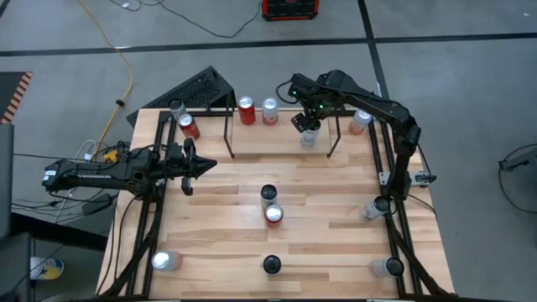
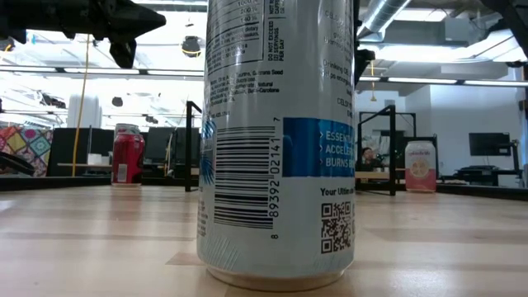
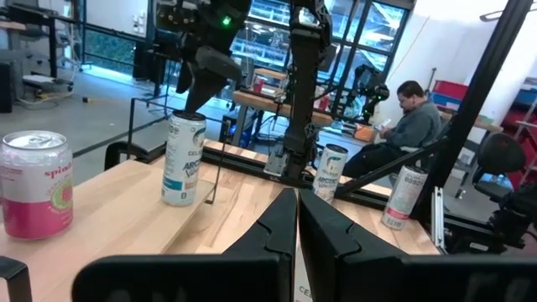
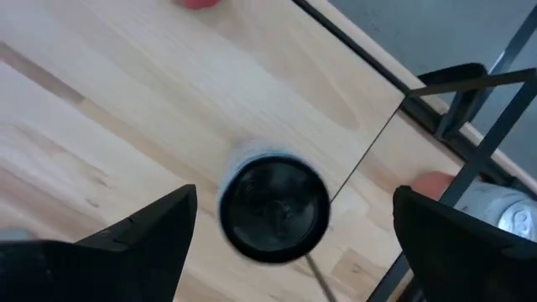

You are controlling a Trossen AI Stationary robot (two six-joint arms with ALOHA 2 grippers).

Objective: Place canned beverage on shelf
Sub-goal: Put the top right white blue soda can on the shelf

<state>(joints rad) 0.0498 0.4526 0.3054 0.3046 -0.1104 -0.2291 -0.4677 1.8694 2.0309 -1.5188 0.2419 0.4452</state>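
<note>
Now, open jaws above can (image 4: 274, 210)

Our left arm lies stretched out level from the left edge of the tabletop, reaching inward, its wrist straight. The left claw (image 1: 201, 164) hangs above the left part of the tabletop with its two fingers (image 3: 277, 231) pressed together, nothing between them.

Our right arm rises from the right edge, bends at the elbow and reaches across toward the far side. Its wrist tips down, so the right claw (image 1: 306, 122) points at the tabletop. Its fingers (image 4: 151, 226) stand spread wide apart, gripping nothing.
</note>
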